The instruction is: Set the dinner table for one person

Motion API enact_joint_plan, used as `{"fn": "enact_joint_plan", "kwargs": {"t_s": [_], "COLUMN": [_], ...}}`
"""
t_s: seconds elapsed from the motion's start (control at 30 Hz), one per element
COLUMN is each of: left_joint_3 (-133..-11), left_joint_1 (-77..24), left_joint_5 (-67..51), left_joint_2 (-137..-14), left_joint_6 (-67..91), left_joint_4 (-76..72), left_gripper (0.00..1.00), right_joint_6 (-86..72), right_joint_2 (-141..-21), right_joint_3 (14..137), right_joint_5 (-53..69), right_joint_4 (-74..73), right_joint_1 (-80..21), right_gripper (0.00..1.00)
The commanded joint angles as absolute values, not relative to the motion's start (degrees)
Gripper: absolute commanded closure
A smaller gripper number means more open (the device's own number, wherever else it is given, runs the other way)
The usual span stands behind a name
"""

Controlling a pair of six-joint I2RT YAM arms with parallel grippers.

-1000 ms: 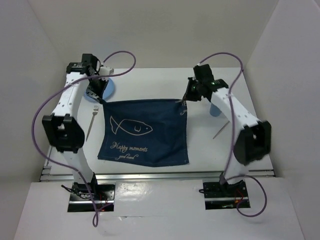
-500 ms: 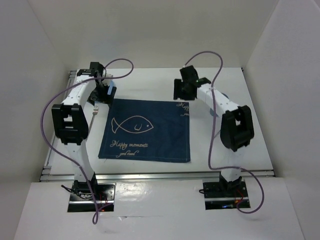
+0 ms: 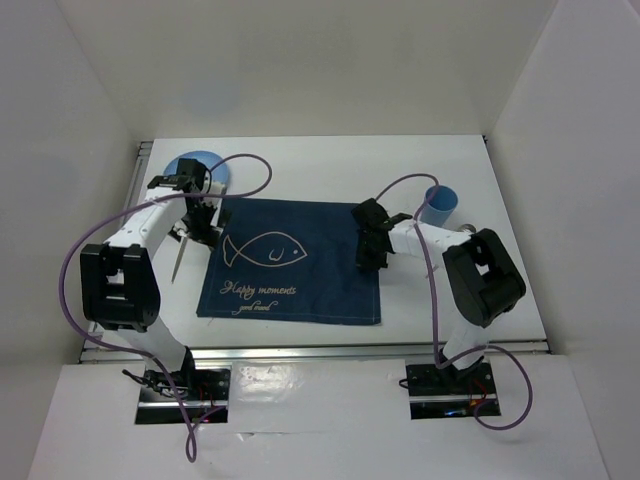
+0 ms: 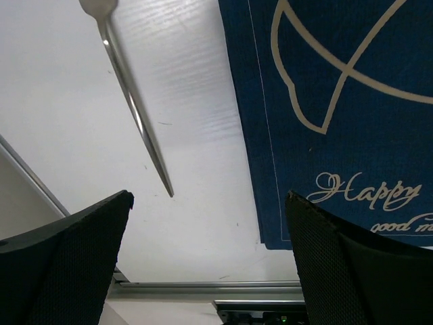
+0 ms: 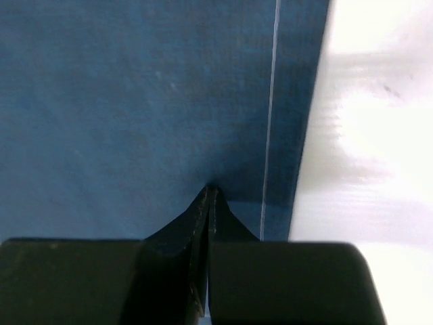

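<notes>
The dinner table (image 3: pixel 310 165) is a white top with a metal rail (image 4: pixel 203 288) along its near edge. A navy fish-print placemat (image 3: pixel 290 265) lies flat in its middle. My left gripper (image 3: pixel 203 226) hovers by the mat's left edge, open and empty; in the left wrist view its gripper (image 4: pixel 210 196) spans bare table between a silver fork (image 4: pixel 135 108) and the placemat (image 4: pixel 338 101). My right gripper (image 3: pixel 368 252) is shut, its tips (image 5: pixel 211 191) down on the placemat (image 5: pixel 135 101) just inside the right hem.
A blue plate (image 3: pixel 197 165) sits at the back left. A blue cup (image 3: pixel 440 203) stands right of the mat, behind the right arm. The fork (image 3: pixel 179 255) lies left of the mat. White walls enclose three sides.
The left gripper opened and came forward from the plate to the mat's left edge. The right gripper moved from the mat's back right corner down its right edge and shut.
</notes>
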State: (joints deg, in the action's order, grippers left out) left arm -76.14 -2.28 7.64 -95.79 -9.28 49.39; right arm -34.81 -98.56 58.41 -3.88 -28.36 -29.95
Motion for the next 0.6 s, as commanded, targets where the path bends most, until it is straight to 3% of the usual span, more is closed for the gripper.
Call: {"fn": "enact_joint_plan", "kwargs": {"t_s": [0.0,0.23,0.57], "left_joint_3": [-74.6,-75.2,-75.8], "left_joint_1": [-2.1,-2.6,-2.6], "left_joint_5": [7.3,0.0,0.7], "left_joint_2": [-94.7,-96.5,-96.5], "left_joint_6": [-10.2,-9.7,-8.6], "left_joint_4": [47.8,49.3,49.3], "left_gripper": [0.0,0.0,0.0], "right_joint_6": [-39.9,-39.3,-38.8], "right_joint_2": [-101.2,-102.6,-98.0], "right_joint_3": [58.2,58.0,54.9], "right_joint_5": [-7.6,-11.1,-12.3], "right_joint_4": [-26.4,-29.3,-29.1], "right_joint_1": [-29.6,-24.4,-19.9], "right_gripper": [1.0,1.0,1.0]}}
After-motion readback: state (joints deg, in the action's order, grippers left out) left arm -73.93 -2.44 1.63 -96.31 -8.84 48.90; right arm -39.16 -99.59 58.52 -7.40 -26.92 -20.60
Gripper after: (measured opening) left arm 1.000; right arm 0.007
